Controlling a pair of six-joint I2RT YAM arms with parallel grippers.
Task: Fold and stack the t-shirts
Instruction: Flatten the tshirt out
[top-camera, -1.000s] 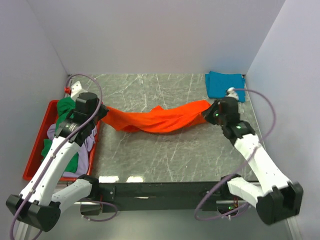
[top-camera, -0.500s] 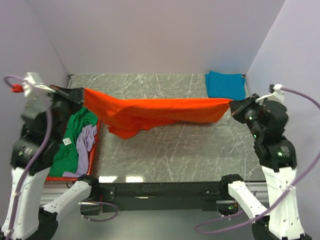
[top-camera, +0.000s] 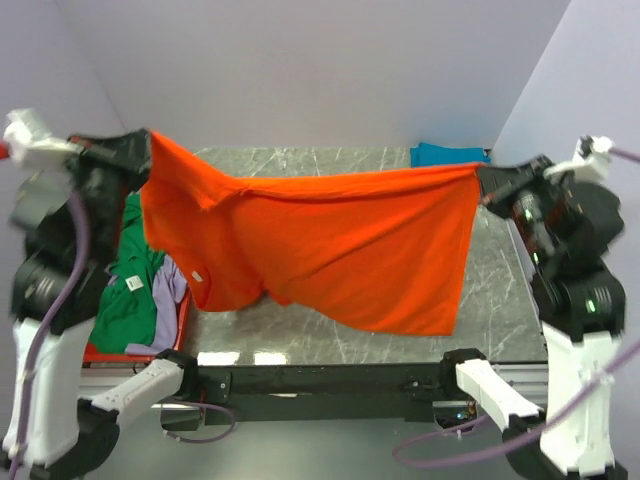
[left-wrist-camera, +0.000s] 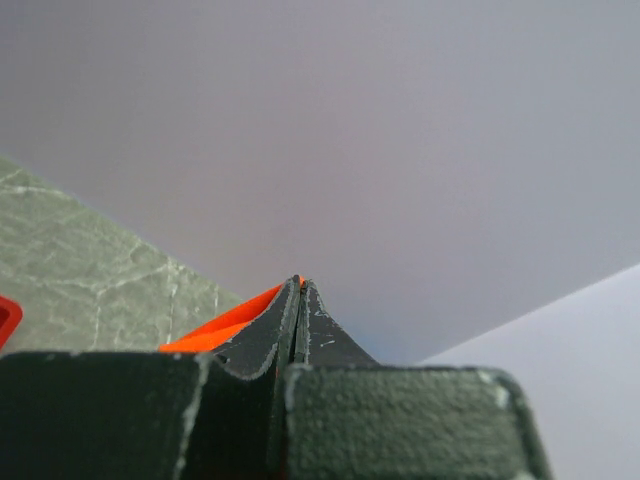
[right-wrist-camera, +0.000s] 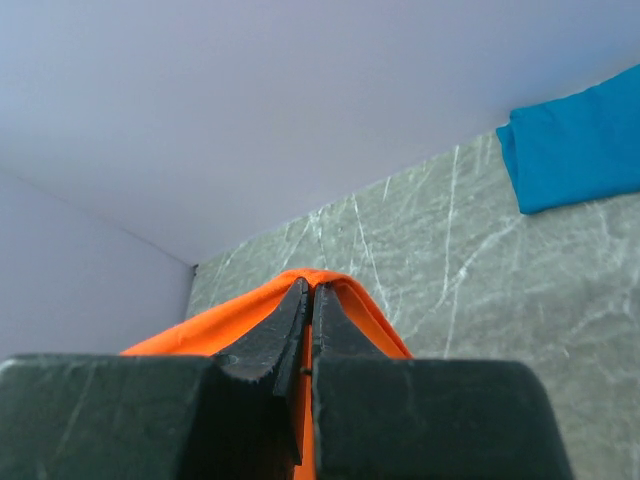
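The bright orange t-shirt (top-camera: 330, 245) hangs spread wide in the air above the marble table (top-camera: 300, 165), stretched between both grippers. My left gripper (top-camera: 140, 150) is shut on its upper left corner, high at the far left; its wrist view shows a sliver of orange cloth (left-wrist-camera: 220, 330) beside the shut jaws. My right gripper (top-camera: 483, 178) is shut on the upper right corner; orange cloth (right-wrist-camera: 340, 290) wraps over its fingertips. A folded teal-blue t-shirt (top-camera: 445, 154) lies at the table's back right, also in the right wrist view (right-wrist-camera: 575, 145).
A shallow red tray (top-camera: 182, 325) at the left holds a green shirt (top-camera: 130, 300) and a pale lavender shirt (top-camera: 170, 285). Grey walls close in the table on three sides. The hanging shirt hides much of the table's middle.
Both arms have risen and pulled apart. The orange t-shirt went from a bunched strip low over the table to a spread sheet hanging high.
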